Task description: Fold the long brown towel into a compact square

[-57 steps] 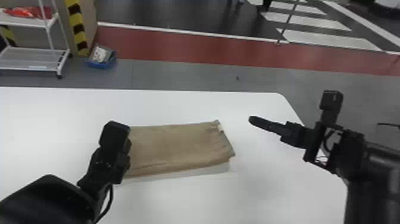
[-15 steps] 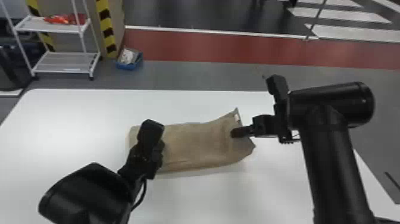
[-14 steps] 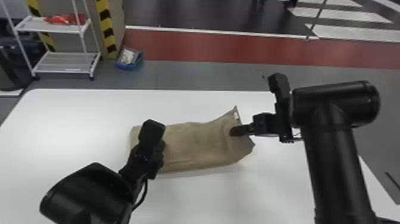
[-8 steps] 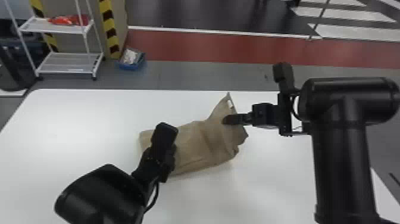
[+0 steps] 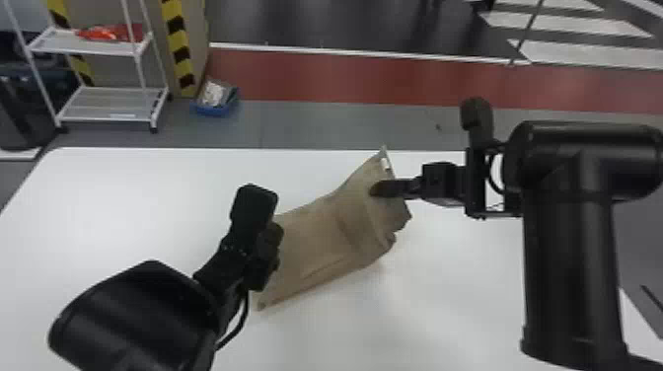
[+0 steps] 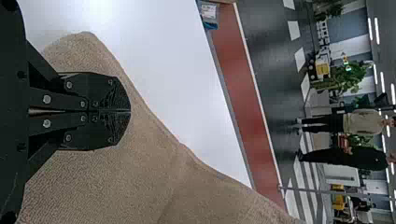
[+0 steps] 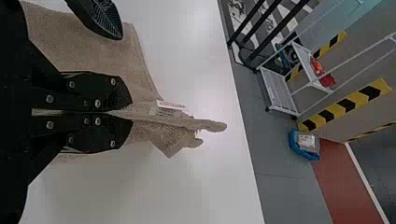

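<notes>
In the head view my left gripper (image 5: 266,254) is at the left end of the brown towel (image 5: 315,241); my right gripper (image 5: 373,189) holds up its right end, with a white tag near the raised corner. The left wrist view has my left gripper (image 6: 130,111) with its fingers together, lying over the towel (image 6: 116,182). In the right wrist view, my right gripper (image 7: 132,114) pinches the towel (image 7: 70,39), whose layered edge and tag (image 7: 169,106) stick out past the fingertips. Part of the towel's left end is hidden behind the left arm.
The white table (image 5: 148,197) spreads around the towel, and its far edge runs behind the raised corner. On the floor beyond stand a white shelf rack (image 5: 106,106) and a blue bin (image 5: 215,103) at the back left.
Since the earliest frame, my right gripper has come onto the towel's right end and taken hold. Lately it has moved left and up, lifting and creasing that end. The head view has shifted too.
</notes>
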### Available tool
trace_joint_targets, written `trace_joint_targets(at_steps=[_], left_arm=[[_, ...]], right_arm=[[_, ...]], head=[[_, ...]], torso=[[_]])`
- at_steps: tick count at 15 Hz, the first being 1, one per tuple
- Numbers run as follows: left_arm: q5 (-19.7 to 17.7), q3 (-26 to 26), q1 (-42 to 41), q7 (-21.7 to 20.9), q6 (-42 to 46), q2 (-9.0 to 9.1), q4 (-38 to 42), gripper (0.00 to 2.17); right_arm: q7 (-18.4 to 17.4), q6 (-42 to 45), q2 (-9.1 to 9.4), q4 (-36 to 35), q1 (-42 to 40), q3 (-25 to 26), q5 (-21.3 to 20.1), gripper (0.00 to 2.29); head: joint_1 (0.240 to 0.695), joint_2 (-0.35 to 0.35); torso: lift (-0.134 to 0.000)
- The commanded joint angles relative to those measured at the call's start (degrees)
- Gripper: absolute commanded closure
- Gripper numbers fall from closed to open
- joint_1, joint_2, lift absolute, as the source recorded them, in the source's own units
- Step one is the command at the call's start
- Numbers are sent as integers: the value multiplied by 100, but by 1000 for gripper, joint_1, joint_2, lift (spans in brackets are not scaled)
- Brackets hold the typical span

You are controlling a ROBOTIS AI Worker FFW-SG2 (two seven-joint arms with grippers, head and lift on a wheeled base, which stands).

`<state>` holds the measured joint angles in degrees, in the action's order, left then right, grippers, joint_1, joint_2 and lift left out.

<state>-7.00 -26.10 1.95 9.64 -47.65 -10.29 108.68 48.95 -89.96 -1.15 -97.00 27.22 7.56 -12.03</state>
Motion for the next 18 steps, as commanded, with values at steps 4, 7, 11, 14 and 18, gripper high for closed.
trace_joint_targets(at_steps=[4, 7, 11, 14, 18], left_arm=[[41, 185, -309, -103, -101, -421, 83, 2132], [50, 149, -336, -173, -66, -403, 30, 2132], [76, -35, -107, -173, -30, -175, -260, 2132], [76, -88, 16, -164, 22, -69, -418, 2132], [85, -158, 139, -138, 163, -25, -664, 2132]], right_arm=[[0, -12, -34, 234, 231, 88, -1, 1511], [-26, -12, -25, 305, 301, 44, -1, 1511], [-26, -12, 71, 296, 292, -71, 193, 1511], [-17, -12, 121, 261, 213, -246, 289, 1511], [9, -12, 121, 155, 11, -642, 280, 1511]], head=[[695, -86], [695, -72], [695, -74], [695, -70], [695, -57]], torso=[[-125], [-125], [-125], [-125], [-125]])
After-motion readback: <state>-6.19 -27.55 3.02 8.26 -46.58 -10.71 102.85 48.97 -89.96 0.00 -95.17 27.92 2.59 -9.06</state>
